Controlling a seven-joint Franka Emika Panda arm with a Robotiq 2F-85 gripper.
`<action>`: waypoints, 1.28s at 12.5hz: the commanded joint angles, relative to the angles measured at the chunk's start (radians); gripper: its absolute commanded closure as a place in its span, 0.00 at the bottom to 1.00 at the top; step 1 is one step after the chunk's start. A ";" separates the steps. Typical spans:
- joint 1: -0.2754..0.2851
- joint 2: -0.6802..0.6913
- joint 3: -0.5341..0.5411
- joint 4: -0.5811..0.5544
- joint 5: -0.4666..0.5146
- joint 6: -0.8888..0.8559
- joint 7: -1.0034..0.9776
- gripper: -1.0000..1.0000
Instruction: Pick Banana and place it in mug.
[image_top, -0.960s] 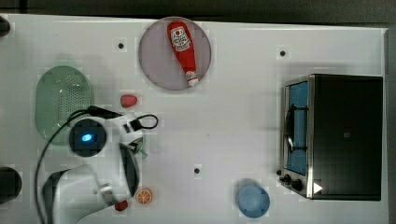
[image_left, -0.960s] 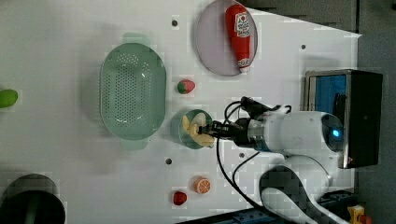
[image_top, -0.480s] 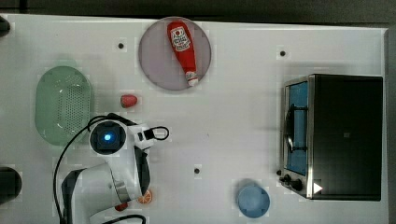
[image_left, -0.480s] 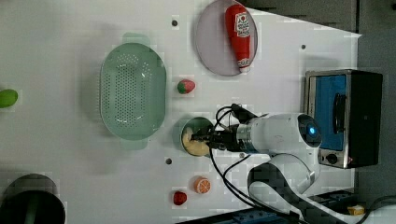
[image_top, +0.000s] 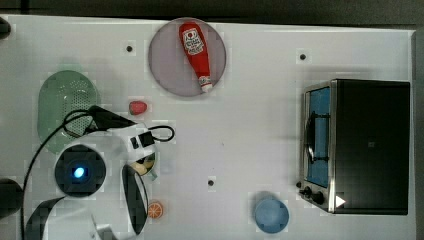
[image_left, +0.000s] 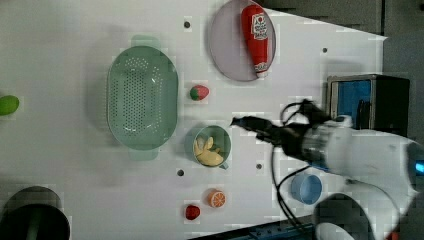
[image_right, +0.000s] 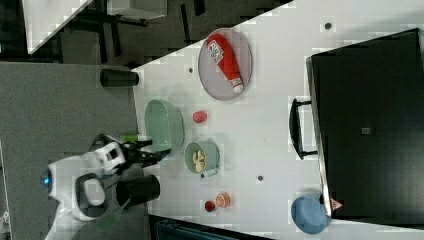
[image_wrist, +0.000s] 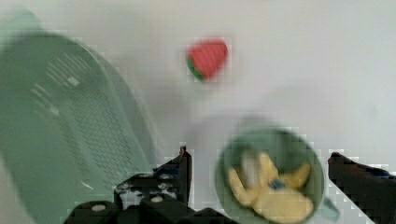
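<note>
Wrist view, nearest: fingers (image_wrist: 259, 186) are standing wide, holding nothing, straddling the mug (image_wrist: 271, 177) from above. Banana (image_wrist: 268, 193) is lying inside the mug, curled with what looks like other pale pieces, though blur makes that hard to separate. So the placing step is looking done; the release is made, and the hand has already lifted clear of the rim. Beyond the mug, the strawberry (image_wrist: 208, 58) and basket (image_wrist: 70, 121) are sitting on the desk (image_wrist: 327, 70). Left view is showing the banana (image_left: 209, 152) in the mug (image_left: 212, 146) openly, arm off to the left view's right. Top view is covering most of the mug (image_top: 150, 164) with the arm. Farther out: ketchup (image_top: 196, 52), oven (image_top: 357, 145).
</note>
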 joint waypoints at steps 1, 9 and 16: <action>-0.022 -0.143 -0.076 0.065 0.002 -0.192 0.054 0.00; -0.029 -0.315 -0.409 0.320 -0.076 -0.722 0.011 0.00; -0.028 -0.309 -0.451 0.352 -0.167 -0.809 0.048 0.00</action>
